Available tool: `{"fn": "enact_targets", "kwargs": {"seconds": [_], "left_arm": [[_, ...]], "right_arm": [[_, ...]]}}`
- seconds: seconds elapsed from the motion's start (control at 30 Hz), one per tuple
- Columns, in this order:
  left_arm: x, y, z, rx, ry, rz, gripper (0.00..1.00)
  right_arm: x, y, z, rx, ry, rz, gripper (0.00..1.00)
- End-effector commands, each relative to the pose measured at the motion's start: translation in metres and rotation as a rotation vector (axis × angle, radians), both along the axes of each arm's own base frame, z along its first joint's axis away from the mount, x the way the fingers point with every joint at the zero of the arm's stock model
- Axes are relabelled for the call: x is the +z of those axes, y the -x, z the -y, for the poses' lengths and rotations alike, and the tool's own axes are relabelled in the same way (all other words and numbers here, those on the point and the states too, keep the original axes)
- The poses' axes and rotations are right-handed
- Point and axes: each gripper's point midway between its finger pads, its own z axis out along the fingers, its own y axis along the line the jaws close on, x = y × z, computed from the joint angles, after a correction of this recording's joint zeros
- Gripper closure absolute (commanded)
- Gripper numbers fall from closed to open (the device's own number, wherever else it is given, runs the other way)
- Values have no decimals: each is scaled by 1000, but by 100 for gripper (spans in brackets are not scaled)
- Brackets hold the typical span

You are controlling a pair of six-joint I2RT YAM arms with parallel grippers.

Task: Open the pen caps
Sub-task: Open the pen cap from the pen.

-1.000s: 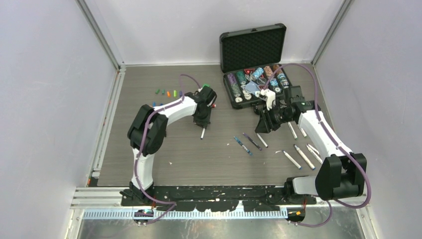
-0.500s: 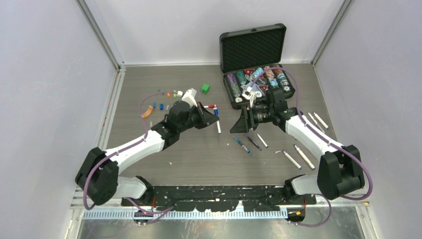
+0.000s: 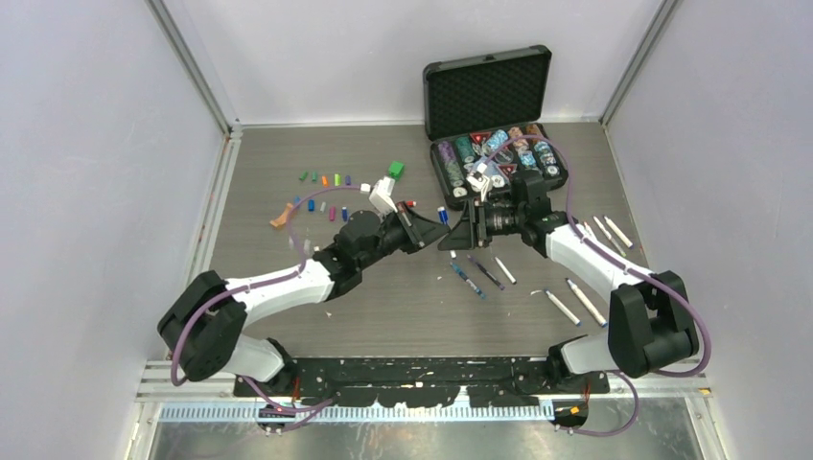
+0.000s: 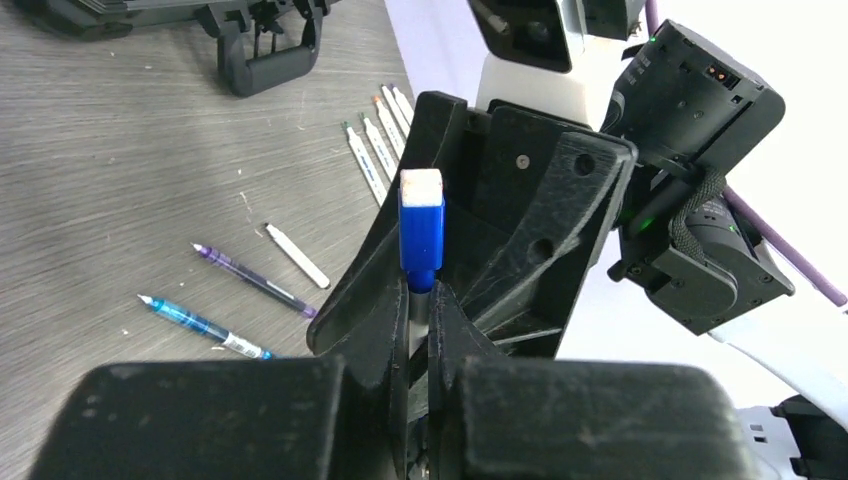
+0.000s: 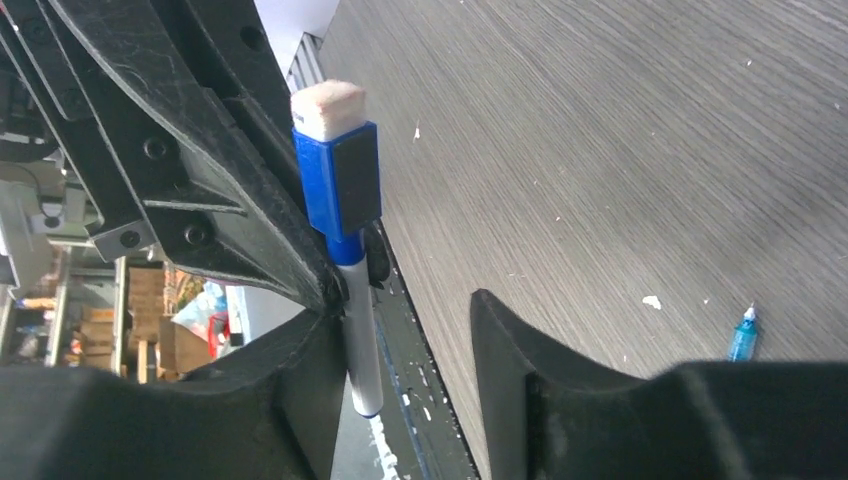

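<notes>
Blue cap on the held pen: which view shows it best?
Right wrist: the blue cap is close, side-on, its joint to the barrel visible. Left wrist shows it smaller; top external, just a blue speck.

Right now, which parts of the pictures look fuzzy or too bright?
Left wrist view: the black left claw nearest the lens is fuzzy, the blue plastic pen cap is sharp, and the backdrop at right is washed-out white. Right wrist view: the black right claw is soft, while the grey wood-grain table is crisp. Top view: even light, only faint shadows.

Bright, even light; soft faint shadows
</notes>
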Motion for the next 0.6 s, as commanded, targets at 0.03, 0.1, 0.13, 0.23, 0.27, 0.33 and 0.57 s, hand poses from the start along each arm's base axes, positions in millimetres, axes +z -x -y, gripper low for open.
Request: {"fn": "enact_targets", "kwargs": {"seconds": [0.03, 0.1, 0.13, 0.23, 0.27, 0.33, 0.57], "left_arm": [[24, -8, 6, 29, 74, 61, 100], [23, -7, 6, 29, 75, 61, 100], [24, -7, 6, 29, 78, 64, 100], [27, -8, 2, 50, 91, 66, 81], [28, -8, 0, 59, 91, 63, 70], [30, -9, -3, 67, 88, 66, 55], [30, -18, -4, 88, 64, 43, 51]], "right_arm": [[9, -2, -6, 16, -14, 41, 71], [10, -2, -7, 23, -19, 38, 97], [9, -3, -7, 21, -18, 37, 99], [10, -1, -7, 24, -19, 43, 99], [10, -1, -6, 25, -19, 47, 100], [11, -1, -6, 26, -19, 60, 100], [16, 5, -7, 53, -36, 72, 99]]}}
